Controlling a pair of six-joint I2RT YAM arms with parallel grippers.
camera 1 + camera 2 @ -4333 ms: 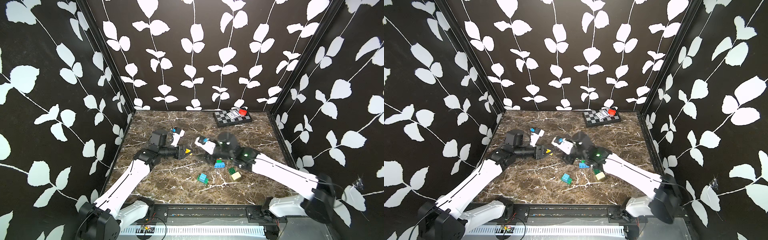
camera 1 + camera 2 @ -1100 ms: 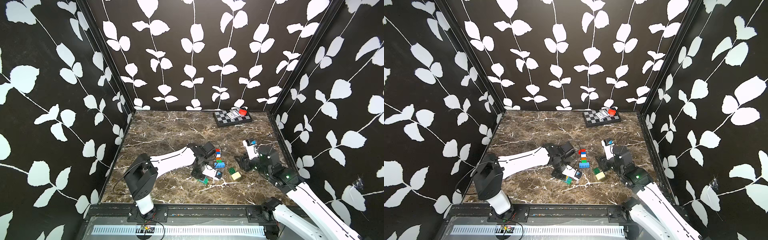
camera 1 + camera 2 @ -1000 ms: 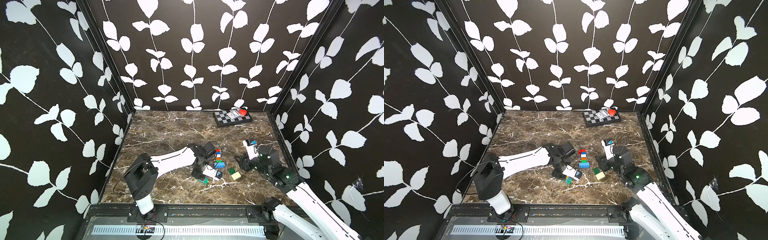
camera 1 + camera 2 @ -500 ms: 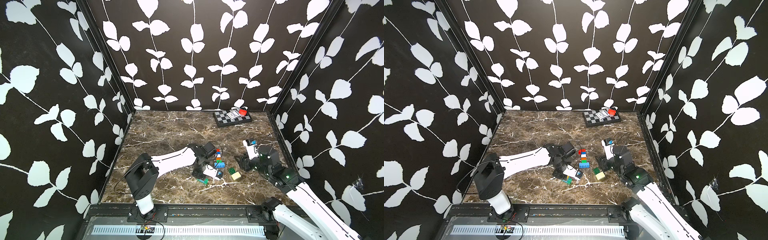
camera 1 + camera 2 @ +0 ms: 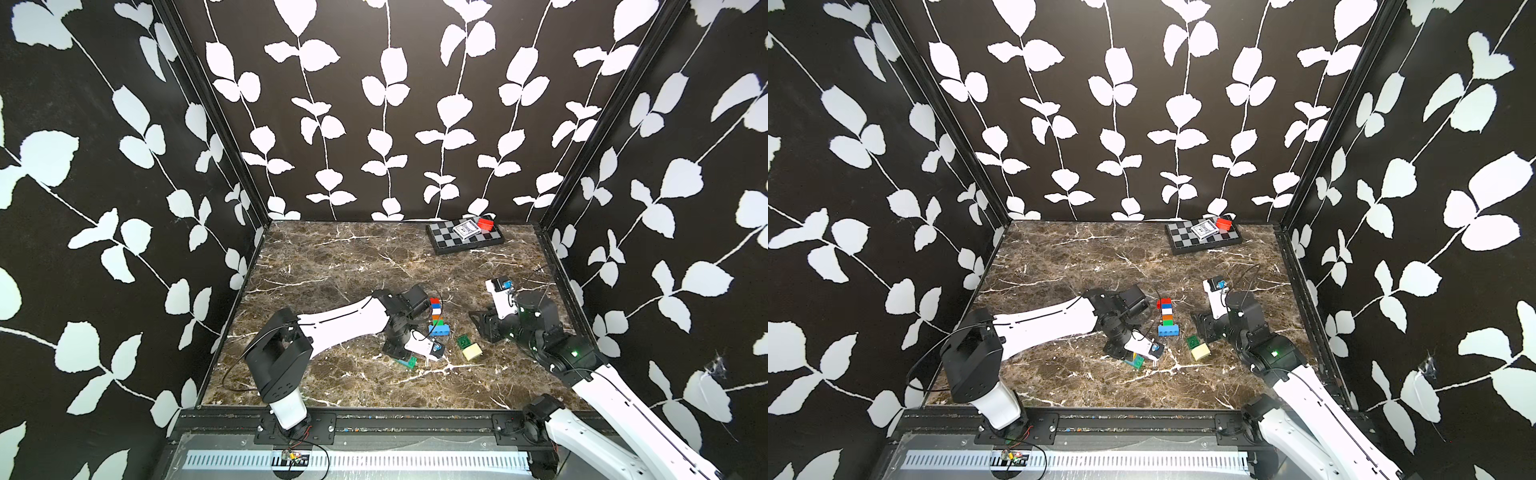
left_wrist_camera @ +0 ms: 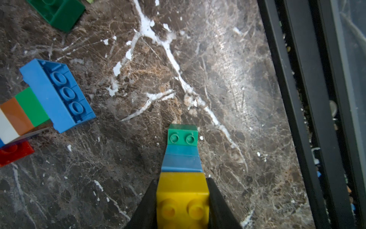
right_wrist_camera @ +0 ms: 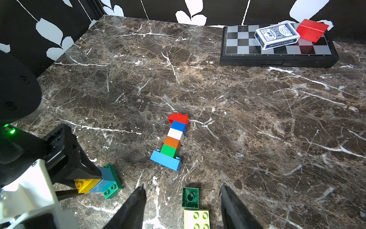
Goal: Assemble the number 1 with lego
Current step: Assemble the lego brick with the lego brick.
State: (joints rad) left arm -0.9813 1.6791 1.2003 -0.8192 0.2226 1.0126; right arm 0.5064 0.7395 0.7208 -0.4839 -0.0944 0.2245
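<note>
The left claw (image 6: 182, 183) is clenched on the yellow end of a short yellow, blue and green stack (image 6: 182, 150), held low over the marble table (image 6: 217, 79); the right claw (image 7: 182, 187) stands released above a loose dark green brick (image 7: 190, 197) and a pale brick (image 7: 196, 219); between the arms a column (image 7: 174, 140) of red, blue, white, orange and green on a wide blue base lies flat, apart from both claws.

The only words that could be read were on the side of the blue and white card box (image 7: 277, 35) lying on the chessboard (image 7: 243, 45), and they said "CART CLASSICS PLAYING CARDS".
</note>
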